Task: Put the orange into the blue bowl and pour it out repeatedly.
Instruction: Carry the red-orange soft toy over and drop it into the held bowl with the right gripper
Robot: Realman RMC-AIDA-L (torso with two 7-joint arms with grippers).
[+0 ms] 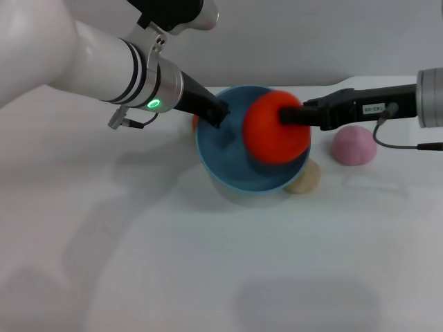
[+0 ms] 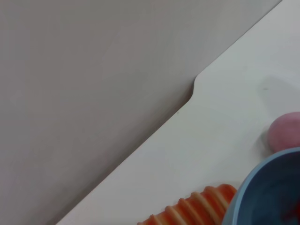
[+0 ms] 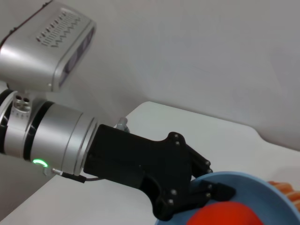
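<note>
Blue bowl (image 1: 235,169) at centre, gripped on its 9 o'clock rim by the left gripper (image 1: 216,113) to steady it — right gripper (image 1: 291,115) pinches the orange (image 1: 275,129) above the 3 o'clock side, apparently for dropping in.

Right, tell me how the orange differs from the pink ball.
The orange is red-orange and bigger; the pink ball is pale pink and smaller. The orange is held by the right tool above the blue bowl; the pink ball lies free on the table beside the bowl. Both are rounded.
</note>
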